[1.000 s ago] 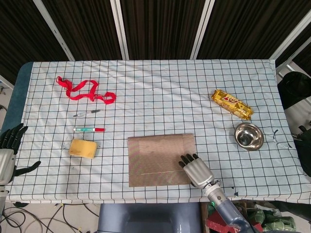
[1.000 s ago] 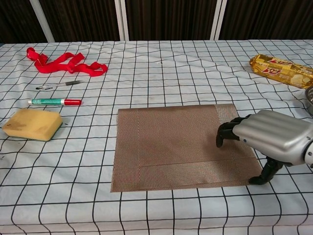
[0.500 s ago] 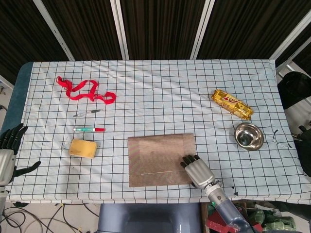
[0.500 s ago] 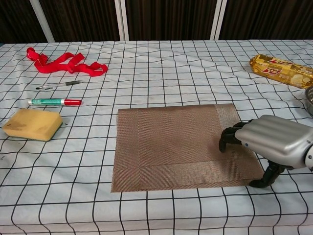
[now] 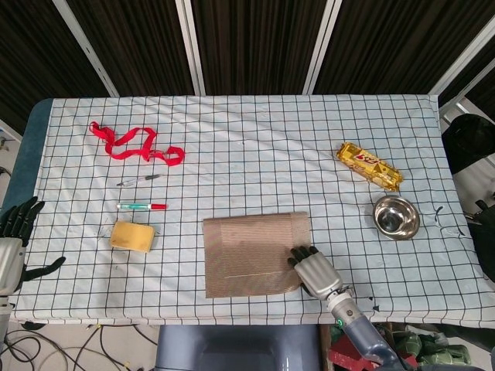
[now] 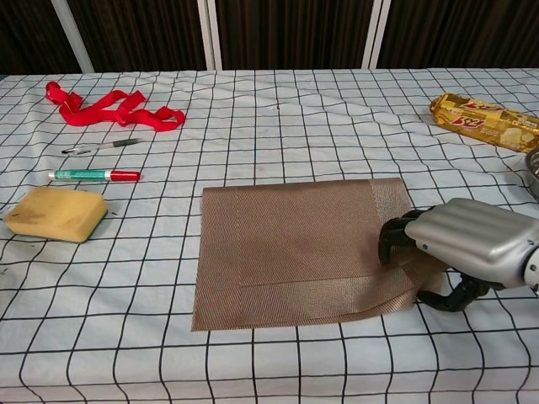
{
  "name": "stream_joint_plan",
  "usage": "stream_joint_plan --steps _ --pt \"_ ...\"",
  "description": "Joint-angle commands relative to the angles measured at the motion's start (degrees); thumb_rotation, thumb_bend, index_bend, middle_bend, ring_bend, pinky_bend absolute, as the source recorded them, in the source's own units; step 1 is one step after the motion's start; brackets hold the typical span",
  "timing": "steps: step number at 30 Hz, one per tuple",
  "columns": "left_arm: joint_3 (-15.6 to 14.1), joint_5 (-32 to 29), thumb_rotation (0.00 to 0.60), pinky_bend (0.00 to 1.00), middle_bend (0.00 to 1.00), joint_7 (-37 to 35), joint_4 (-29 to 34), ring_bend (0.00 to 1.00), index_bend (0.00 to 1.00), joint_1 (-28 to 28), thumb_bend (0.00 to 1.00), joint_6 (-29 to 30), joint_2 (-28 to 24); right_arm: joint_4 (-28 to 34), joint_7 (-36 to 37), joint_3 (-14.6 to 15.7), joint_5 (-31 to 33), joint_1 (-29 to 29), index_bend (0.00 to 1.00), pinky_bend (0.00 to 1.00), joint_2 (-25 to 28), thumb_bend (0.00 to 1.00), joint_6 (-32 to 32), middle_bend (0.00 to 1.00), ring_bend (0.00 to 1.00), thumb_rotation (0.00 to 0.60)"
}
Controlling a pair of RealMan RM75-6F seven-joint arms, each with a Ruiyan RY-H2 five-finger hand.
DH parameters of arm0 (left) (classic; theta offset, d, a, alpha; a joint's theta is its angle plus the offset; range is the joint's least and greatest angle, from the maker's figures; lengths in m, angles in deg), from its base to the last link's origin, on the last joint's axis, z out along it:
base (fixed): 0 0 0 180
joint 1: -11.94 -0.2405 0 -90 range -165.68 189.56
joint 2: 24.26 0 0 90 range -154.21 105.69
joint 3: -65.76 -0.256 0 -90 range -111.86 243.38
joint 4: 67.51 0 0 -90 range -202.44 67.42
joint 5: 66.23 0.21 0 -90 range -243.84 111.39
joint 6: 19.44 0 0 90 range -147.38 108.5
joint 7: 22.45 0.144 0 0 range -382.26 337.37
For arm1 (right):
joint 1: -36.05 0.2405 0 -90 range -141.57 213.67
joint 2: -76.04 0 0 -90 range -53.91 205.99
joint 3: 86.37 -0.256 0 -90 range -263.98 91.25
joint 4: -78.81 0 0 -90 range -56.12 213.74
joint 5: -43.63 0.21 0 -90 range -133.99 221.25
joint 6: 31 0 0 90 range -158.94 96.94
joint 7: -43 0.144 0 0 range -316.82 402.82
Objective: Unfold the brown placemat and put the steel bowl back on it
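— Left to right, what's listed?
— Left hand [image 5: 15, 239] idle, fingers spread, off the near-left edge. Brown placemat [image 6: 295, 244] near centre, still folded. Right hand [image 6: 459, 244] pinching its lifted near-right corner. Steel bowl [image 5: 396, 217] right, apart.

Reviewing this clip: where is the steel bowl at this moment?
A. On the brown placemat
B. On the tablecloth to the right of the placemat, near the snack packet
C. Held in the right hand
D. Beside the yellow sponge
B: the steel bowl sits on the checked cloth just below the gold snack packet, well clear of the brown placemat, whose near right corner the right hand grips.
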Motion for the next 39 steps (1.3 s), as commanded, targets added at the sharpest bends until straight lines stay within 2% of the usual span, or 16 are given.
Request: stream_joint_plan --steps 1,14,22,30,35,39 --pt "-0.03 0.07 0.600 0.00 0.00 0.00 -0.01 0.00 0.00 -0.01 0.01 0.02 0.02 0.53 0.56 0.33 -0.80 0.03 0.33 0.24 0.35 0.36 0.44 0.17 0.16 0.600" --pt "-0.05 0.12 0.600 0.00 0.00 -0.15 -0.04 0.00 0.00 0.06 0.01 -0.07 0.02 2.85 0.06 0.22 -0.52 0.45 0.33 0.24 1.53 0.36 1.74 0.17 0.16 0.600" --pt "0.00 -0.01 0.600 0.00 0.00 -0.22 -0.02 0.00 0.00 0.06 0.01 -0.11 0.01 2.47 -2.40 -0.77 2.84 1.50 0.34 0.24 1.86 0.37 1.60 0.17 0.16 0.600" --pt "0.01 -0.07 0.600 0.00 0.00 -0.19 0.01 0.00 0.00 0.07 0.01 -0.17 0.01 2.46 -3.69 -1.40 5.48 2.26 0.34 0.24 1.90 0.45 2.09 0.17 0.16 0.600" --pt "-0.04 -0.03 0.600 0.00 0.00 -0.08 0.06 0.00 0.00 0.08 0.01 -0.20 -0.01 2.22 -3.32 -1.73 6.49 2.80 0.34 0.24 1.93 0.45 1.98 0.17 0.16 0.600" --pt "0.03 -0.15 0.600 0.00 0.00 -0.25 0.05 0.00 0.00 0.04 0.01 -0.14 -0.04 1.51 -2.38 -1.39 6.02 2.99 0.39 0.24 1.49 0.45 1.90 0.19 0.16 0.600"
